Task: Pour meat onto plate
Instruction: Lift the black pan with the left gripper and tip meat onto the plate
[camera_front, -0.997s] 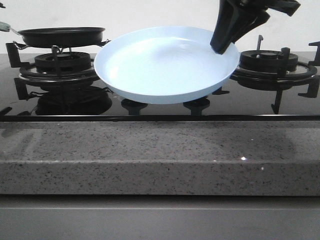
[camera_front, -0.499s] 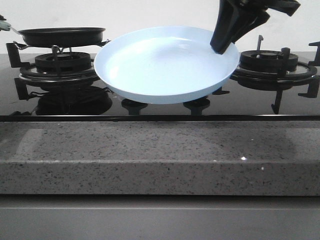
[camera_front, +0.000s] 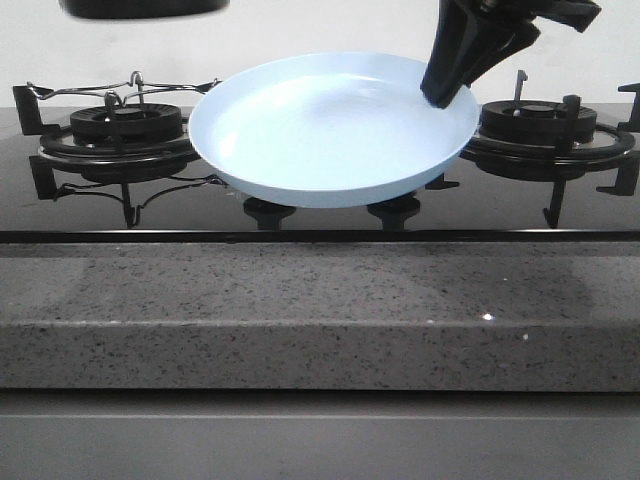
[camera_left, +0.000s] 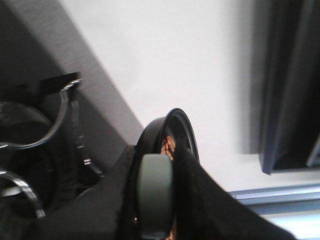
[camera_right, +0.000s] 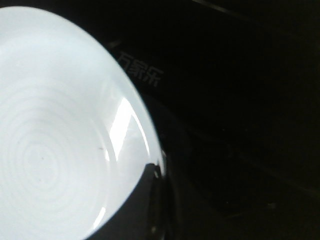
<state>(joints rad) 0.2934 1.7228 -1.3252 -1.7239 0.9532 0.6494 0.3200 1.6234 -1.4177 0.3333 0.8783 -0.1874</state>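
Pan: the black frying pan has left the left burner since half a second ago; now only its underside shows at the top edge of the front view, above and left of the plate. The burner grate stands bare.
Plate: pale-blue plate unchanged from the earlier frames, held tilted above the hob between the two burners, its bowl bare with no meat on it yet.
Meat: orange-brown pieces visible in the left wrist view, inside the pan against its rim; only a small patch shows past the handle.
Left fingers: the left gripper is clamped on the pan's grey-green handle, dark fingers pressed to either side of it.
Right fingers: the right gripper meets the plate's far right rim; a dark finger lies over the rim in the right wrist view. Pinching the rim, probably, though the lower finger is hidden.
Meaning: lift is done; judged next is carrying the pan over to the plate and tipping it. Pour not yet begun.
Writing: pale Chinese characters printed on the black hob glass just beyond the plate's edge; they look like "万家乐", a bit soft to be sure.
Other labels: none readable.
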